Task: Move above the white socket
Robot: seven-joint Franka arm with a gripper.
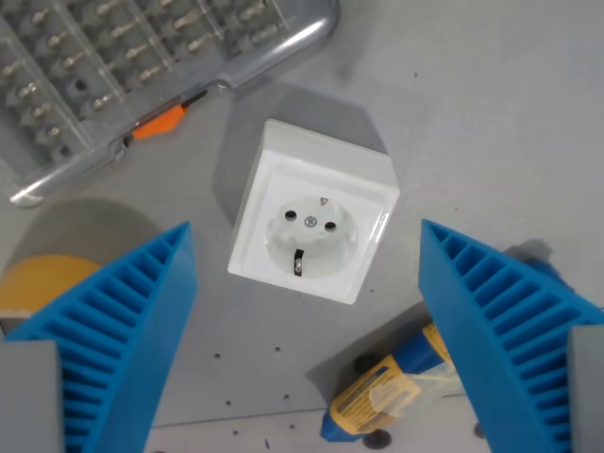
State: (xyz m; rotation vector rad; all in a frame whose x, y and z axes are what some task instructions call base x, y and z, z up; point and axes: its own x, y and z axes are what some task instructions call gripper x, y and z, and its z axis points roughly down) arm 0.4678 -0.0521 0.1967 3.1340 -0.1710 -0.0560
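Observation:
The white socket (314, 223) is a square box with a round recessed face, lying on the grey table near the picture's middle. My gripper (307, 247) hangs above it, open, with nothing held. Its two blue ribbed fingers (132, 326) stand wide apart, one at the wrist view's left and one at the wrist view's right, and the socket shows in the gap between them.
A clear plastic bit case (113, 66) with an orange latch (159, 123) lies at the upper left. A yellow round object (42, 283) peeks out at the left. A blue and yellow tube-like item (396, 387) lies at the lower right.

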